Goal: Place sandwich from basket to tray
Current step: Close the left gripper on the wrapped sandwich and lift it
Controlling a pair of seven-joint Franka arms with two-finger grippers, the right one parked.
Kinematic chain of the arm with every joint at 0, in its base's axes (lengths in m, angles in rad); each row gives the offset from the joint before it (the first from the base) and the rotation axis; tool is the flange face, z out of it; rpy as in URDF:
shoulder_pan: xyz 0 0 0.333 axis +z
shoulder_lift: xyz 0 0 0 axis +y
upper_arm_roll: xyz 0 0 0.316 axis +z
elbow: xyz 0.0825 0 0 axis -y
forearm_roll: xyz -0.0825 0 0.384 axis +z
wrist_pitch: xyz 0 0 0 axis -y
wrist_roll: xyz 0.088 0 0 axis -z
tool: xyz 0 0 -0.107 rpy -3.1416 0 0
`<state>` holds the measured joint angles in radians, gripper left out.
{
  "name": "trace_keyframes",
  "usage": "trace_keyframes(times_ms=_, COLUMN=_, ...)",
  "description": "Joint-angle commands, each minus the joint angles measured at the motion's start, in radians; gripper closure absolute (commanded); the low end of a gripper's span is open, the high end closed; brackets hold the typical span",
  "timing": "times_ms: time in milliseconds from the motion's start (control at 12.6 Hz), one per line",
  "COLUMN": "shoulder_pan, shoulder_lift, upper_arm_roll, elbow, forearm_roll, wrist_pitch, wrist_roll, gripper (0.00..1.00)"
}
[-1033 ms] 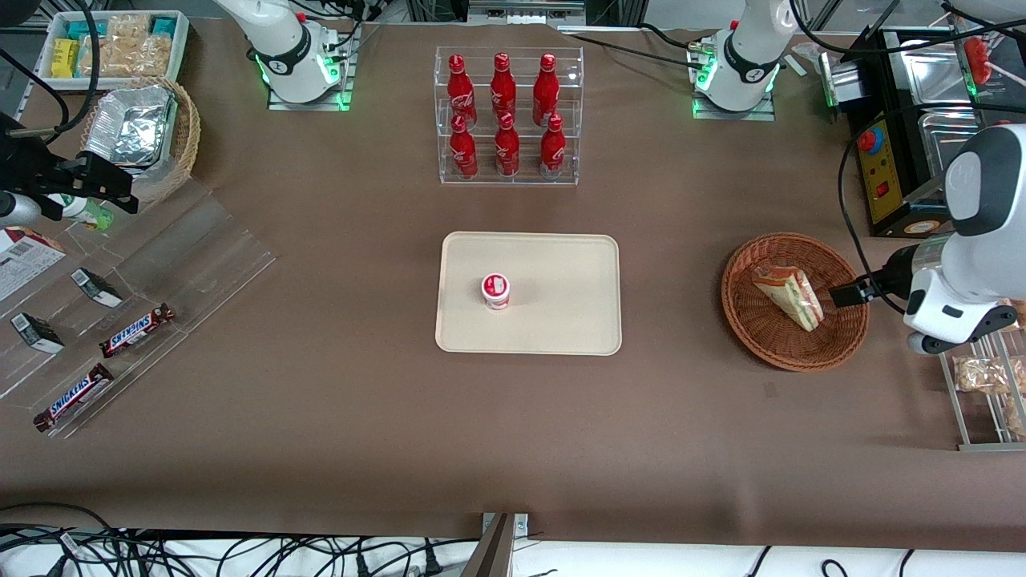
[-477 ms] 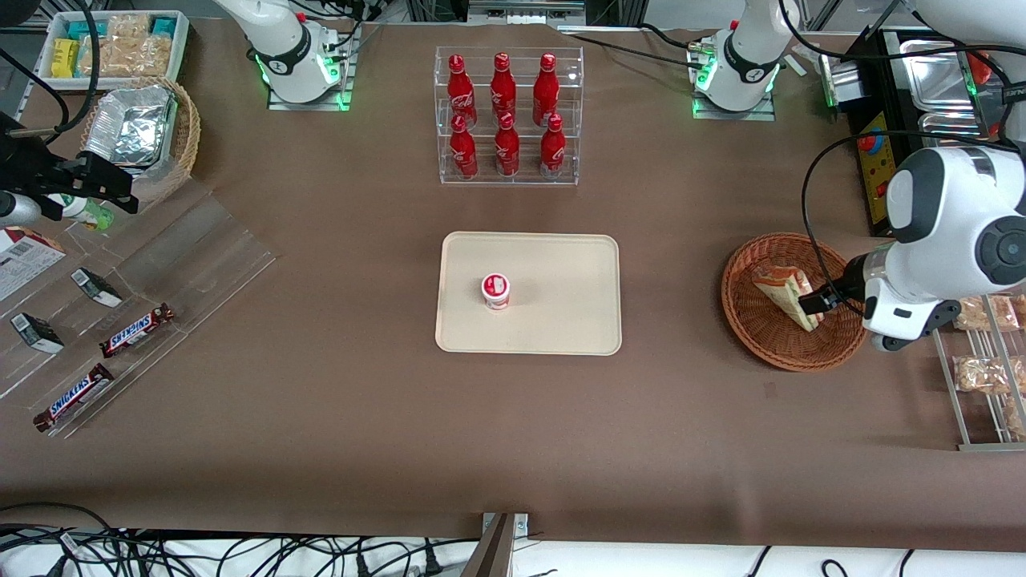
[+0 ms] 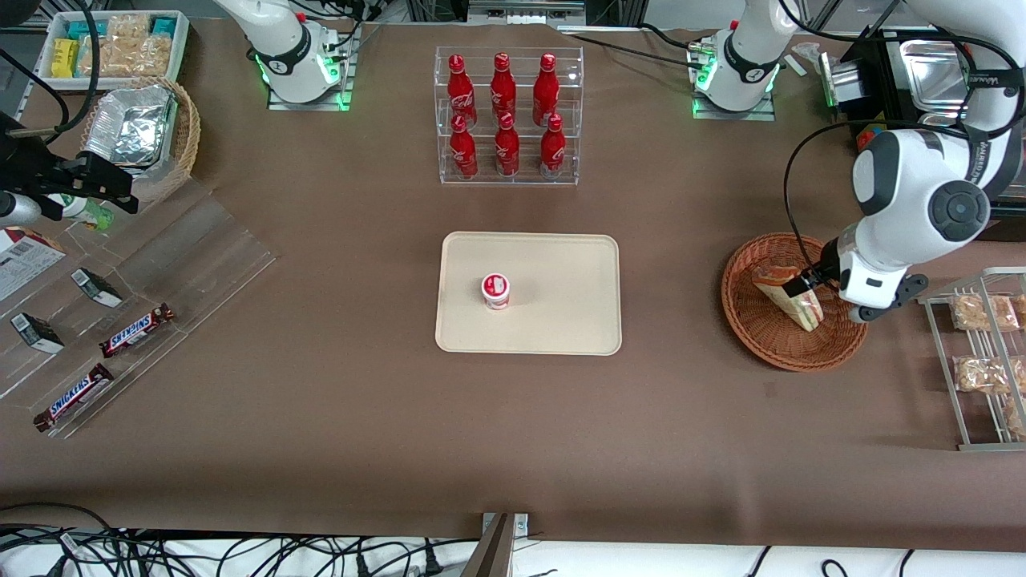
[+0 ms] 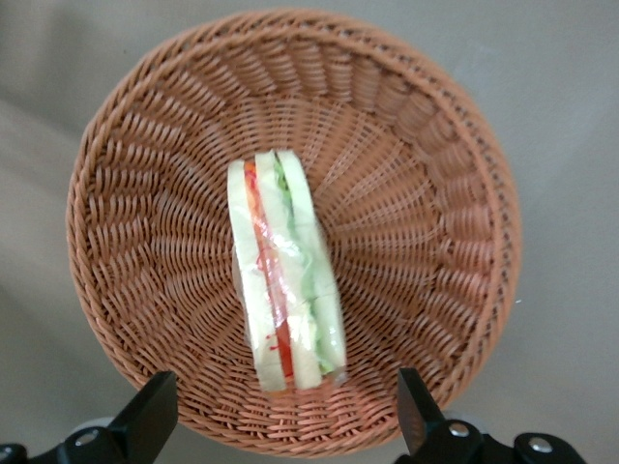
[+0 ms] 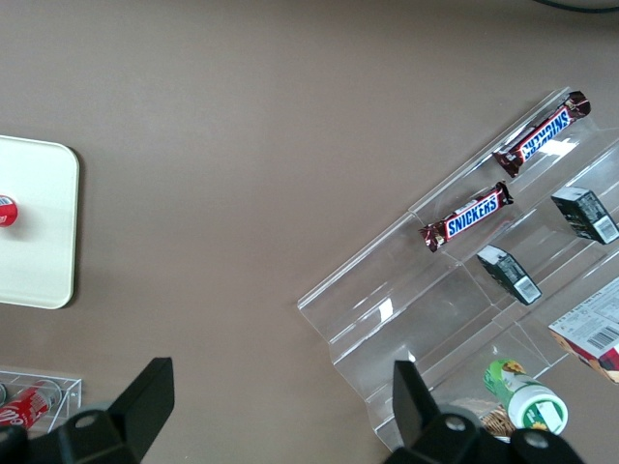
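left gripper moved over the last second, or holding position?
Yes. The gripper has moved in from the basket's rim nearest the working arm's end and now hangs open above the sandwich, which lies in the basket.

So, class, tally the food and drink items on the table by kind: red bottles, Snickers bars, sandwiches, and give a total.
Red bottles: 6
Snickers bars: 2
Sandwich: 1, in the basket under the open gripper
Total: 9

Left arm: glossy white rounded housings with dark grey circular joint caps and a black cable looped alongside. Its base (image 3: 736, 76) is white with a black band and green indicator lights. The hand (image 3: 801, 287) is black; the fingers (image 4: 145, 421) are dark wedges.
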<state>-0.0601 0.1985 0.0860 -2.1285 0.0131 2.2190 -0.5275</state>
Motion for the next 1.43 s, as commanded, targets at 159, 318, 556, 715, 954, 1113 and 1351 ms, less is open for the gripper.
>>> trace_keyframes(times_ms=159, shoulder_pan=-0.003, shoulder_lift=-0.047, upper_arm_roll=-0.006, elbow=-0.111, forearm_roll=0.083, wrist_pitch=0.114, wrist_roll=-0.116, gripper=0.0)
trace_keyframes(times_ms=318, shoulder_pan=-0.003, shoulder_lift=-0.025, upper_arm_roll=-0.011, elbow=-0.122, forearm_roll=0.09, wrist_pitch=0.162, wrist_roll=-0.146, gripper=0.0)
trace_keyframes(times_ms=556, shoulder_pan=-0.007, shoulder_lift=-0.005, upper_arm_roll=-0.012, elbow=-0.122, forearm_roll=0.09, wrist_pitch=0.183, wrist_roll=-0.164, gripper=0.0)
trace_keyframes(times_ms=715, shoulder_pan=-0.017, shoulder_lift=0.002, upper_arm_roll=-0.012, elbow=-0.126, forearm_roll=0.111, wrist_pitch=0.183, wrist_roll=-0.164, gripper=0.0)
trace_keyframes(times_ms=954, shoulder_pan=-0.017, shoulder_lift=0.041, upper_arm_roll=-0.012, elbow=-0.128, forearm_roll=0.134, wrist_pitch=0.236, wrist_roll=-0.186, gripper=0.0)
trace_keyframes(times_ms=1113, shoulder_pan=-0.015, shoulder_lift=0.05, upper_arm_roll=-0.011, elbow=-0.131, forearm_roll=0.14, wrist_pitch=0.241, wrist_roll=-0.187, gripper=0.0)
trace_keyframes(times_ms=1351, shoulder_pan=-0.015, shoulder_lift=0.052, upper_arm_roll=-0.011, elbow=-0.131, forearm_roll=0.14, wrist_pitch=0.241, wrist_roll=-0.206, gripper=0.24)
